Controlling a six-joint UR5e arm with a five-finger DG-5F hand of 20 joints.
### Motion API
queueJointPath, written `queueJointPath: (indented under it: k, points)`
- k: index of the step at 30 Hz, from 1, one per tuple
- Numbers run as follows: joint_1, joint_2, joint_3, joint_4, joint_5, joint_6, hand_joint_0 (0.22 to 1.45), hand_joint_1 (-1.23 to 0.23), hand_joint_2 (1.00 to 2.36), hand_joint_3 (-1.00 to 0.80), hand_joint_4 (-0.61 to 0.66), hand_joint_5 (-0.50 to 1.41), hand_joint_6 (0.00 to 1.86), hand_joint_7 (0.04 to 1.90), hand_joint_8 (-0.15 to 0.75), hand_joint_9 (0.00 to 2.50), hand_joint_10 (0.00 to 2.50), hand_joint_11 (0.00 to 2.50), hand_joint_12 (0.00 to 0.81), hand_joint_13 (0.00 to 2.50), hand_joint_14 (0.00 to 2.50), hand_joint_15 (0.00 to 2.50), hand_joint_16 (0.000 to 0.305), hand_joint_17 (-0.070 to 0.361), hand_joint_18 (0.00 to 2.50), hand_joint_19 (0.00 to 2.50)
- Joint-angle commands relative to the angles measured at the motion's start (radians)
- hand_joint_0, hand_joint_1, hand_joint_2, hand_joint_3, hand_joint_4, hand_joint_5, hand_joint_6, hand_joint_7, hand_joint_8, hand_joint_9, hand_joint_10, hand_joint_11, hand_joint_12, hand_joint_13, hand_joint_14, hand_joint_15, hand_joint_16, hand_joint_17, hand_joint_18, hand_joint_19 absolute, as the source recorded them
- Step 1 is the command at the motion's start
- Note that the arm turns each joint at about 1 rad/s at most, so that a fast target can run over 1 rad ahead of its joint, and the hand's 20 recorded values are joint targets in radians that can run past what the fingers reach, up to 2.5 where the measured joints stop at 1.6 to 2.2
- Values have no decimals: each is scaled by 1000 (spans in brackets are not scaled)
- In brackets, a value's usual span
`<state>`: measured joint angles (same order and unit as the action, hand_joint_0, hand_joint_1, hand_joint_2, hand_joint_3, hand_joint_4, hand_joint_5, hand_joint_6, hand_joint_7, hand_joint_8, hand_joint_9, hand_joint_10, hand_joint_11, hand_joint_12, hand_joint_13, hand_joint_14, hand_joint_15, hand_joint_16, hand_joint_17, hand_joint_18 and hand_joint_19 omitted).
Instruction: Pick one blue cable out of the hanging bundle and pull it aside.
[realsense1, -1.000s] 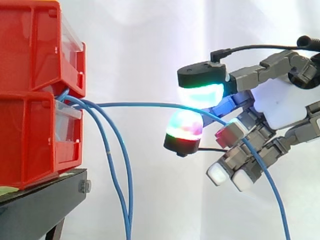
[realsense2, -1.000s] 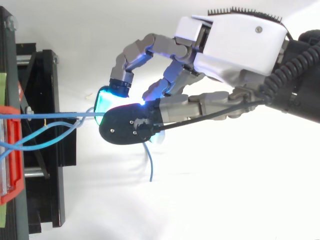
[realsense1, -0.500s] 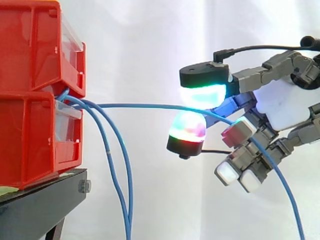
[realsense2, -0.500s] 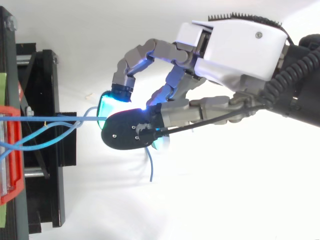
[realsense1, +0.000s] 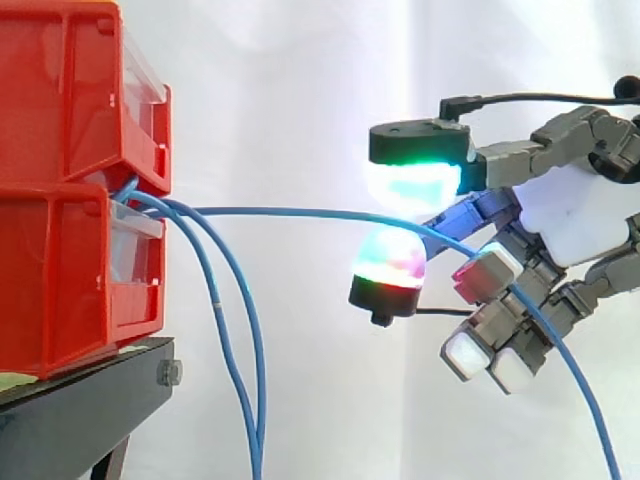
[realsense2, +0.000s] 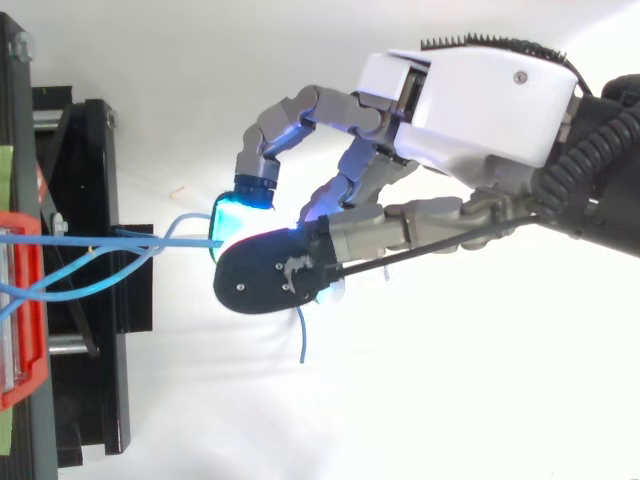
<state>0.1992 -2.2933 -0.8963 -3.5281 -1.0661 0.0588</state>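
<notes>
Where the red bins (realsense1: 80, 180) stood well left of the hand (realsense1: 575, 215), the bundle (realsense1: 216, 300) hung from them and one blue cable (realsense1: 290, 210) ran across, pinched between curled fingertips (realsense1: 412, 185). Judged risk: further pulling could tighten it and slip the pinch.

txt: none legible | labels/nos./signs: none readable | side + top views

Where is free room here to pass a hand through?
Free: above the pulled blue cable, between the red bins and the hand; also below it, right of the hanging blue cables. Crowded where cables leave the bins.
</notes>
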Motion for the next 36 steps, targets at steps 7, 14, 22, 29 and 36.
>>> queueJointPath:
  k: [7,14,22,29,36]
  points:
    - [0,0,-1,-2,0,0,615,-814,1023,-170,-42,-90,937,958,261,1269,27,940,323,928,24,560,49,109,804,540]
    - [3,-2,-1,-2,0,-2,605,-847,1017,-60,-91,-59,920,1015,261,1352,22,850,348,1006,20,545,56,126,909,487]
    - [8,0,-6,-6,0,-2,600,-855,1010,-43,-71,-44,903,1042,271,1157,16,494,364,974,18,452,60,135,928,445]
    - [11,0,-9,-6,0,0,600,-863,1005,-45,-65,-39,896,1056,276,1043,14,366,385,916,15,416,62,140,908,411]
    - [13,0,-30,-5,-2,1,595,-830,1010,-118,-59,-53,903,1025,278,975,13,385,376,856,16,431,59,133,827,430]
